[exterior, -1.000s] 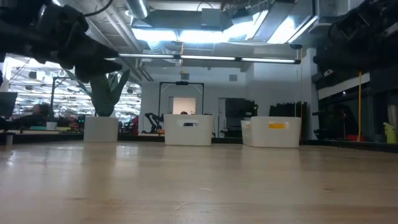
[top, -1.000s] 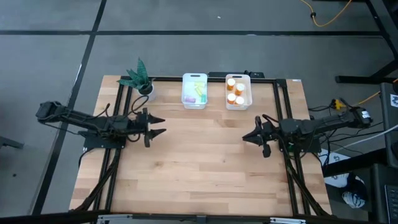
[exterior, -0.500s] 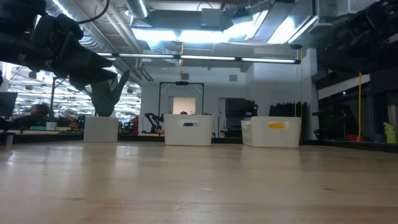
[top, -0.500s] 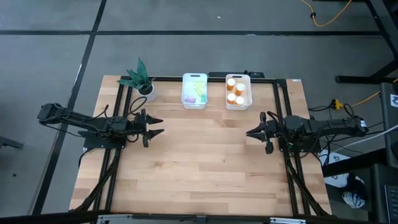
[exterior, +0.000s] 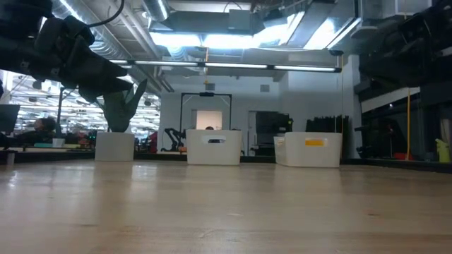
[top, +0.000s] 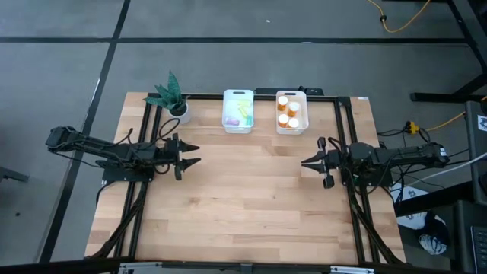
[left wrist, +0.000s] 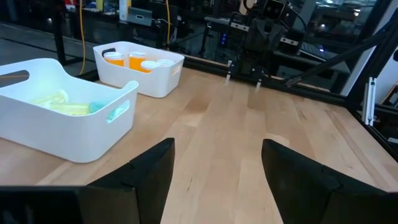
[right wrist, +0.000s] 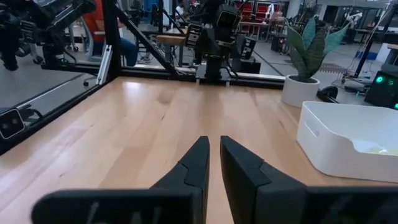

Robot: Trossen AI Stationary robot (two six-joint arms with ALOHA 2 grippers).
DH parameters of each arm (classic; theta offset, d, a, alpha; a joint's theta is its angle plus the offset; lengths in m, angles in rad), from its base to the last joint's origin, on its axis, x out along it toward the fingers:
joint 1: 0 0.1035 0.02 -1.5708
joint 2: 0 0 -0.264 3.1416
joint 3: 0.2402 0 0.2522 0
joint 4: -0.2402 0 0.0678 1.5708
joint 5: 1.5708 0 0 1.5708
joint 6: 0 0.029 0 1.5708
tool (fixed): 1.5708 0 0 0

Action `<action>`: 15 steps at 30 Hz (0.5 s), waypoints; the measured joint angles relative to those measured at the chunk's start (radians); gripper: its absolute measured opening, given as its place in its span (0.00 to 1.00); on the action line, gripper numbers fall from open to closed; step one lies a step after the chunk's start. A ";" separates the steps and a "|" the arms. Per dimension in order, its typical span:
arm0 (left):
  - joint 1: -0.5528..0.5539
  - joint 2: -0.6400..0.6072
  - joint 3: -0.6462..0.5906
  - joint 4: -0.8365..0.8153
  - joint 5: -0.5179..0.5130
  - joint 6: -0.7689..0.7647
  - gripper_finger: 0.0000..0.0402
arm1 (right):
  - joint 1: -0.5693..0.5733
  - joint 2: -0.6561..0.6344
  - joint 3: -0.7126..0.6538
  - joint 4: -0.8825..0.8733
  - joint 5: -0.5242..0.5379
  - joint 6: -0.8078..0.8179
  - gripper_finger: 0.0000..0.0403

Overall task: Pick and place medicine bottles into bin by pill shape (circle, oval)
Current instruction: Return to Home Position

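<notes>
The right pincer (right wrist: 214, 144) hovers over the wooden desk (right wrist: 124, 124) — fingers nearly together — with a white bin (right wrist: 348, 146) near a potted plant (right wrist: 308, 62).

Four orange bottles (top: 282, 100) with white caps stand upright in the right bin (top: 291, 132), close to each other, and they fill most of it. The small pale bottles (top: 243, 116), greenish-yellow with a little blue, are together in the left bin (top: 238, 130), mostly in the half nearer to the other bin. Their number cannot be told. The two white bins stand side by side, a little apart, at the far edge of the surface (top: 243, 198).
</notes>
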 joint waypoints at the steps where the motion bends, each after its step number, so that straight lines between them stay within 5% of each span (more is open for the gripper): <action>1: 0.000 0.000 0.000 0.000 0.000 0.000 0.58 | 0.000 0.000 0.000 0.000 0.000 0.008 0.11; 15: 0.000 0.000 0.000 0.000 0.000 0.000 0.58 | 0.000 0.000 0.000 -0.001 0.000 0.033 0.11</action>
